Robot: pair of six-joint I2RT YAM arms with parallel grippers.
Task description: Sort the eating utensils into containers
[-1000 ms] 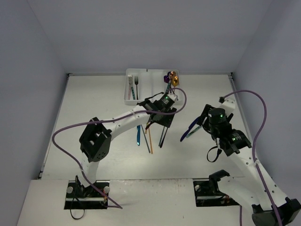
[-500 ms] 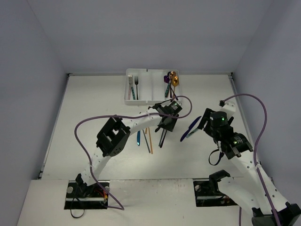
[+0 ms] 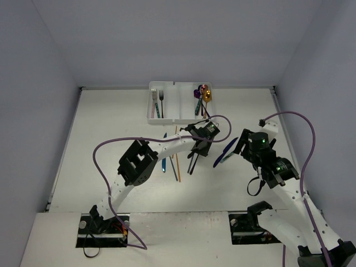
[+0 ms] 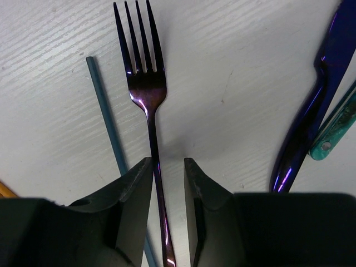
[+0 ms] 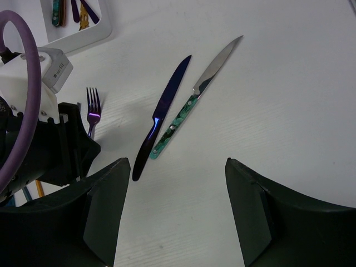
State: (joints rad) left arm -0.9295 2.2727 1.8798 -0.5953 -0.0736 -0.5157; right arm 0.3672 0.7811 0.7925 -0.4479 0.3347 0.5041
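Obs: left gripper (image 4: 168, 167) is low over the white table (image 4: 239, 67), jaws narrow, one finger on each side of the handle of the purple fork (image 4: 146, 83). A sliver of table shows between the handle and the finger on the view's right, so a pinch cannot be confirmed. The fork lies flat, tines pointing away from the wrist. A blue-grey chopstick (image 4: 104, 111) lies just beside it, slightly angled, its near end passing under the other finger. The right gripper (image 5: 177, 167) hovers with jaws wide and nothing between them. Beyond it, a purple knife (image 5: 161, 119) and a teal-handled knife (image 5: 194, 105) lie side by side on the table, nearly touching at the handles. Top view: the white cutlery tray (image 3: 172, 119) sits at the far edge of the table. Its left compartment holds forks (image 3: 157, 102) and its right compartment holds purple and gold spoons (image 3: 203, 93). An orange chopstick (image 3: 177, 164) lies loose near the left arm.
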